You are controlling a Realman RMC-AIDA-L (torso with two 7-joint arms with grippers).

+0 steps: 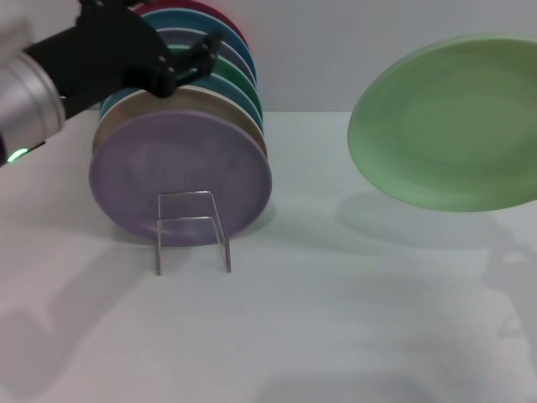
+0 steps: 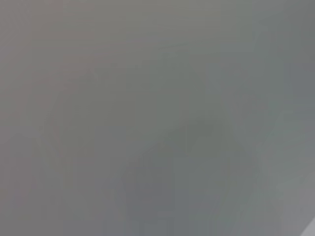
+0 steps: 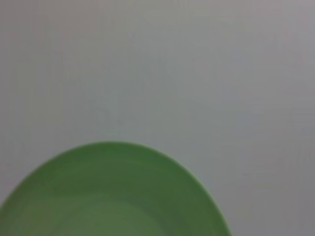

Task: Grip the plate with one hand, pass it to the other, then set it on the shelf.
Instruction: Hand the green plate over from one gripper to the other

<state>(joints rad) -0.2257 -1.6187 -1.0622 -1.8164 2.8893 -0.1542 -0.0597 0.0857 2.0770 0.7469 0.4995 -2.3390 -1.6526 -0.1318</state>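
The light mint-green plate (image 1: 449, 126) hangs tilted in the air at the right edge of the head view, well above the table, with its shadow below it. Whatever holds it lies outside that view. It fills the lower part of the right wrist view (image 3: 113, 191), where no fingers show. The silver wire shelf (image 1: 186, 220) stands at the centre left, in front of a row of upright plates. My left gripper (image 1: 197, 60), black, hovers open and empty at the top of that row, far from the mint plate.
A lavender plate (image 1: 180, 176) stands upright at the front of the row, with tan, darker green, blue and red plates (image 1: 239, 75) behind it. The white table (image 1: 336, 319) spreads in front. The left wrist view shows only a grey blur.
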